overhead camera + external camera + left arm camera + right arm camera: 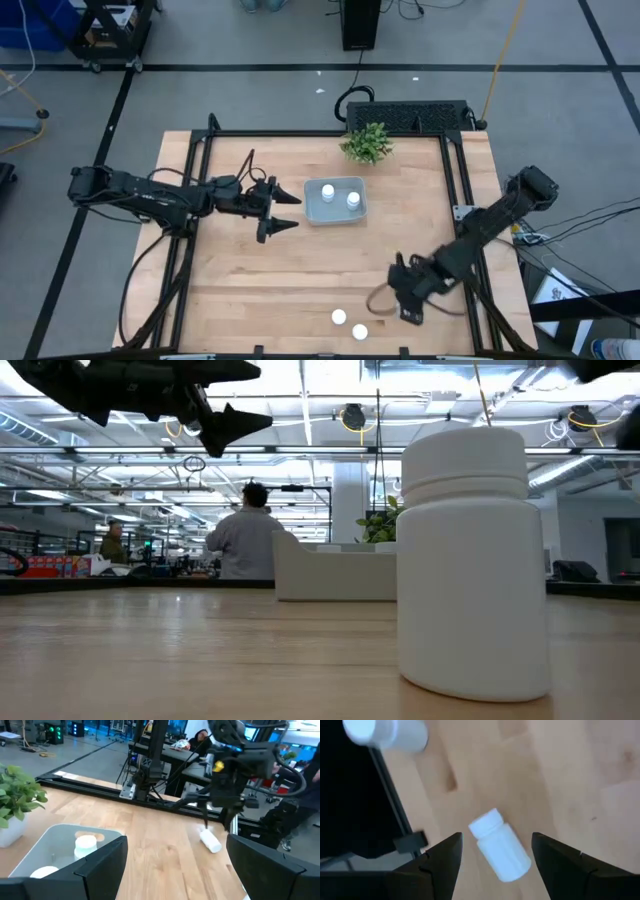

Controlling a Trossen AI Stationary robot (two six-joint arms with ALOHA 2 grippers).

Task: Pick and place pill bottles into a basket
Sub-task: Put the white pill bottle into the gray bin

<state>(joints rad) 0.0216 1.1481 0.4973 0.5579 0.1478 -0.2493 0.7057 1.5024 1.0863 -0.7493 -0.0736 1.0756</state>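
Your right gripper (495,857) hangs over a pill bottle lying on its side (501,851) near the tabletop's (300,270) front right corner; its fingers (437,862) are spread wide on either side of the bottle and grasp nothing. The bottle's long axis runs slantwise between them, cap end pointing left along the front edge, where the black frame rail (395,810) passes. In the high view the arm itself covers this bottle.

Two more pill bottles stand upright with caps up near the middle of the front edge: one (339,317) and another (360,331), just beside each other but apart.

The basket (336,214) sits toward the back of the tabletop, about midway across, with the small green plant (367,143) behind it at the back edge. It holds two upright bottles, one (327,191) and the other (353,199), side by side and not touching.

That makes five bottles: two in the basket, three on the wood.

Your left gripper (283,208) hovers just beside the basket's left wall, fingers (95,865) released and holding nothing.
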